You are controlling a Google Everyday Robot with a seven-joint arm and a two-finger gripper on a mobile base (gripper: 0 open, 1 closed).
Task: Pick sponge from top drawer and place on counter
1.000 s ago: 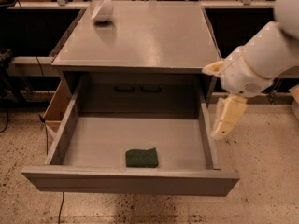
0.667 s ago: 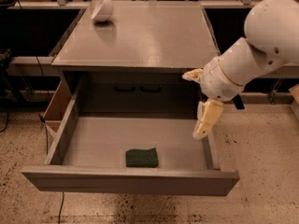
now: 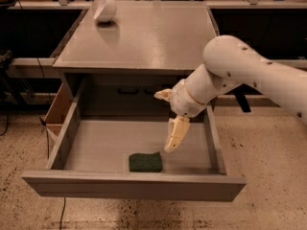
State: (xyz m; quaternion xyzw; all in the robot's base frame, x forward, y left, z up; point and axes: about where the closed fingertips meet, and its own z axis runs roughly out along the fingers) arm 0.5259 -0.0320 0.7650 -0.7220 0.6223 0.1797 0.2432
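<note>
The sponge (image 3: 145, 162) lies dark green face up on the floor of the top drawer (image 3: 134, 187), near the front panel and just left of middle. The drawer is pulled fully out. My gripper (image 3: 164, 122) hangs over the drawer's right half, a little above and to the right of the sponge, not touching it. It is open and empty, with one cream finger (image 3: 175, 133) pointing down toward the drawer floor and the other pointing left. The grey counter (image 3: 144, 40) lies above and behind the drawer.
A white bowl (image 3: 105, 7) lies tipped on the counter's back left corner. A brown cardboard panel (image 3: 58, 110) stands left of the drawer. My white arm (image 3: 249, 73) reaches in from the right. Speckled floor surrounds the cabinet.
My arm has swung left, from outside the drawer's right wall to over the drawer's inside, bringing the gripper closer to the sponge. The sponge has not moved.
</note>
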